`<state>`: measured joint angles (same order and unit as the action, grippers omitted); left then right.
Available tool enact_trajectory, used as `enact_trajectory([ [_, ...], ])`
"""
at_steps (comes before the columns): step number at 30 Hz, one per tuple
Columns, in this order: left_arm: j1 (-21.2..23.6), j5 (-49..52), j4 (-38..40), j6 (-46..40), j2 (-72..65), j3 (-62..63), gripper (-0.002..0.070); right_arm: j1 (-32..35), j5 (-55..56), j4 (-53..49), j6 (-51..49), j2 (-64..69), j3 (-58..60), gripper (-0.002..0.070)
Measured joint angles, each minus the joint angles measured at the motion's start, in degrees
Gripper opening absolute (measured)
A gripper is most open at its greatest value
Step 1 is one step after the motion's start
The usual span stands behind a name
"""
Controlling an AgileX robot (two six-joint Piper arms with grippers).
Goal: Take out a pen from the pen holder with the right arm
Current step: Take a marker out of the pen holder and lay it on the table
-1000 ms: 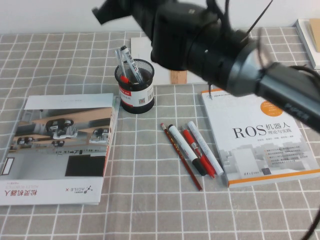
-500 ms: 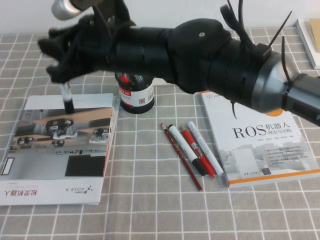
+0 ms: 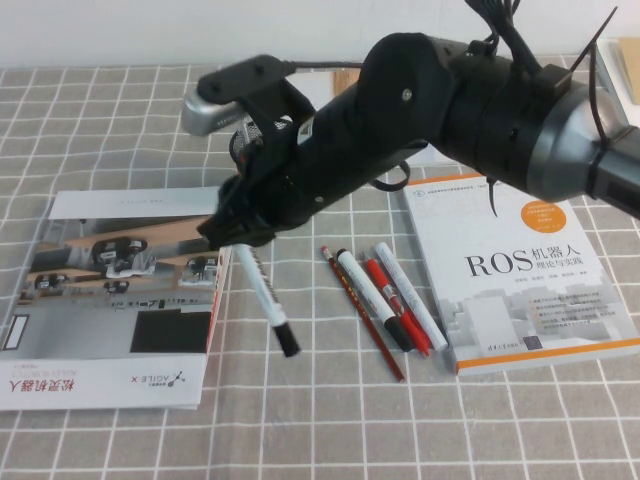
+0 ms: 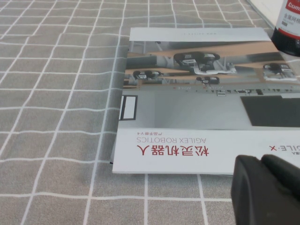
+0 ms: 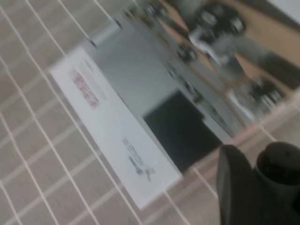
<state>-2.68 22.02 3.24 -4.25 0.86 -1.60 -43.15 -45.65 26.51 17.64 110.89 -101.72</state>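
My right gripper (image 3: 240, 232) is shut on a white marker pen (image 3: 265, 298) with a black cap. The pen hangs tilted, cap down, above the cloth between the booklet and the row of loose pens. In the right wrist view its black cap (image 5: 281, 161) shows beside one of the fingers (image 5: 241, 187). The black mesh pen holder (image 3: 239, 148) is almost wholly hidden behind the right arm; its labelled side (image 4: 289, 22) shows in the left wrist view. My left gripper (image 4: 262, 187) is shut and empty, short of the booklet's near edge.
An AgileX booklet (image 3: 120, 290) lies at the left and a ROS book (image 3: 520, 270) at the right. Several loose pens and a pencil (image 3: 385, 305) lie side by side between them. More books (image 3: 620, 70) sit at the back right corner.
The right arm lifted a pen out of the holder, swung left over the booklet, then moved right and nearer. The pen now hangs beside the booklet's right edge.
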Motion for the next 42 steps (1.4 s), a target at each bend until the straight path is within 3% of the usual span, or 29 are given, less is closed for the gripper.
enact_trajectory([
  [12,0.0,0.0,0.0,0.0,0.0,0.0,-0.0005,0.1,-7.5,-17.7,-17.6,0.2,0.0,0.0095],
  [42,0.0,0.0,0.0,0.0,0.0,0.0,-0.0005,4.7,-9.1,-16.4,-19.5,16.3,-7.4,0.0093],
])
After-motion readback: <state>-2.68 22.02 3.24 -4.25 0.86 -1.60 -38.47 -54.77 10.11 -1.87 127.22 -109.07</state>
